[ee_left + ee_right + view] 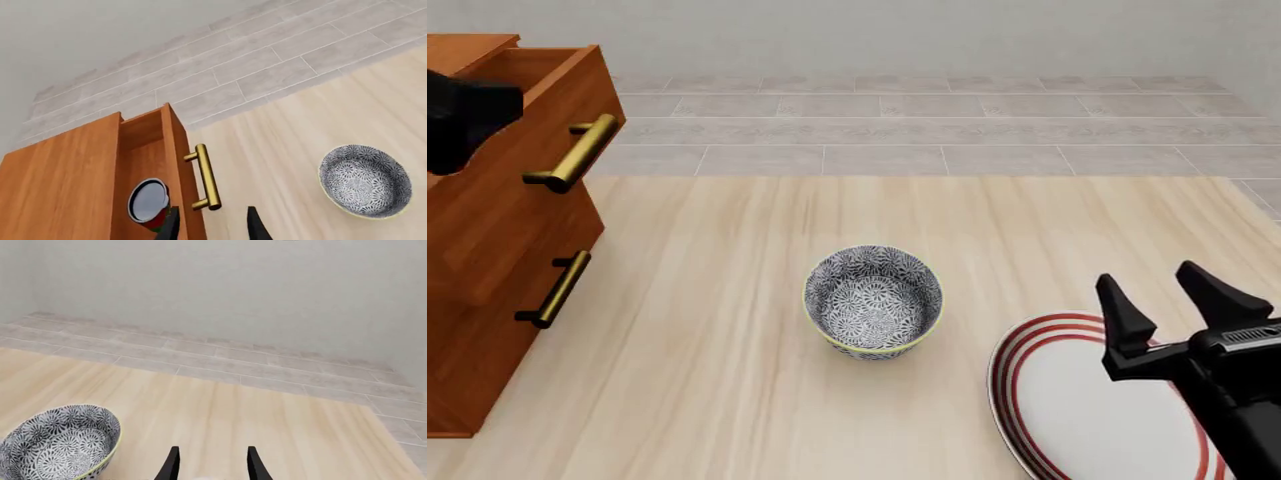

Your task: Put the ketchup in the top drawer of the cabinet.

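Observation:
The ketchup (148, 201) shows its dark shiny top and a bit of red label inside the open top drawer (143, 150) of the reddish-brown cabinet (494, 290). My left gripper (213, 229) is open above the drawer's front; one finger is beside the can and the other is outside, past the brass handle (205, 177). In the front view the can is hidden and the left arm's dark body (461, 118) hangs over the pulled-out top drawer (547, 110). My right gripper (1181, 300) is open and empty above the plate.
A grey patterned bowl (873, 300) stands mid-table, also seen as the bowl (363, 180) and the bowl (60, 445). A white plate with red rings (1094, 420) lies at the front right. The lower drawer's handle (554, 290) sits below the open one.

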Tool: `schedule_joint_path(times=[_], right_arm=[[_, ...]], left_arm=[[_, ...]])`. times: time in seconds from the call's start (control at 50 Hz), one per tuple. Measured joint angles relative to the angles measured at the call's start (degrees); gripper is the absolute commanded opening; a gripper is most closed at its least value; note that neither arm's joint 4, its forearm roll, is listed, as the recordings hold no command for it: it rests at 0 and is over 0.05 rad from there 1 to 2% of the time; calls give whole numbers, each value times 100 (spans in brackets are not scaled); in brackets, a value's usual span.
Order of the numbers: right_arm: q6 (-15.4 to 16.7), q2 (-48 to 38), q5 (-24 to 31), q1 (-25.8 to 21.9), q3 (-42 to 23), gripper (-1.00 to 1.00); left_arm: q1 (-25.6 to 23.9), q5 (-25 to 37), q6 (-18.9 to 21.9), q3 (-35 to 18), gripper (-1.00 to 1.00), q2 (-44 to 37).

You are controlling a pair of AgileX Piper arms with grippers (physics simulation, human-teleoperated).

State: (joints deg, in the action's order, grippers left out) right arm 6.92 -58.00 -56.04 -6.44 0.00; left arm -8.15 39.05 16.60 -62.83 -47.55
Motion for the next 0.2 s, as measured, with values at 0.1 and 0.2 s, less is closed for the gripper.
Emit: schedule_joint_path(times=[0.1,0.2], right_arm=[[36,178,183,-7,0,100],[59,439,440,-6,0,100]], left_arm=[[-304,-74,-17,183,100,108],[-590,-184,-42,370,100,176]])
